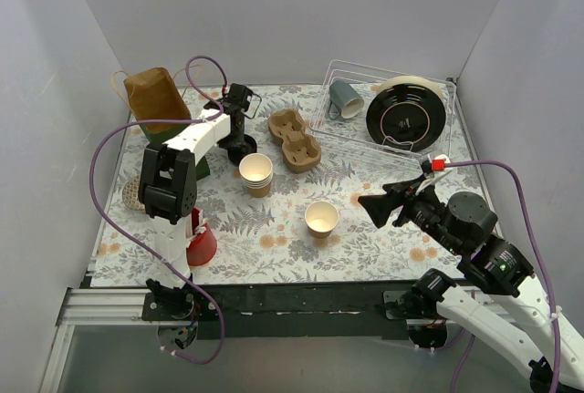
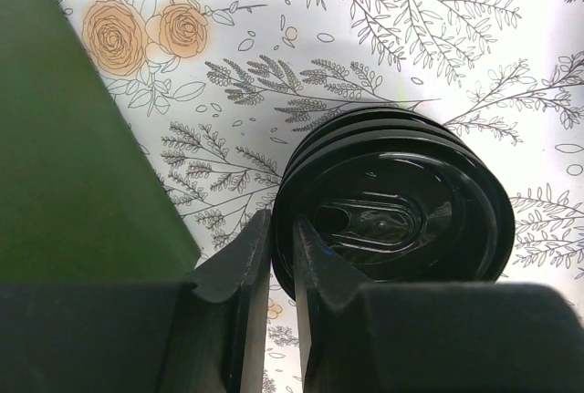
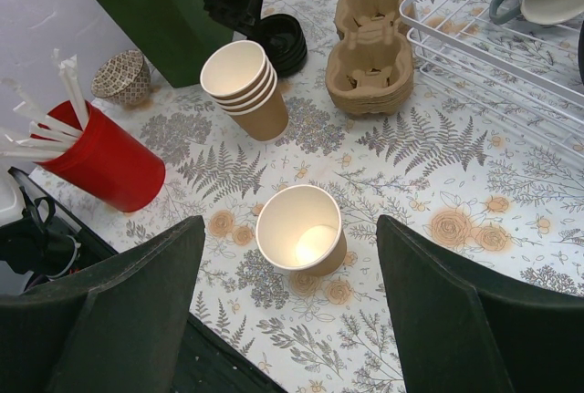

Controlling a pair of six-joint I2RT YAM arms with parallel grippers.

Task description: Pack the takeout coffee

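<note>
**A:** Between the fingers of the left gripper (image 2: 283, 229) sits the rim of the top black lid (image 2: 392, 220), pinched tight, with the lid stack (image 2: 365, 121) beneath it.

**B:** So the step is fetching a lid?

**A:** I'd judge so. Next comes a brief opening and closing again at the lid stack, and only later a carry to the open cup (image 3: 299, 229) under the right gripper (image 3: 290, 229), whose jaws gape, holding nothing.

**B:** And beyond that one?

**A:** Stacked cups (image 3: 242, 83), then the cardboard carrier (image 3: 374, 46).
</note>
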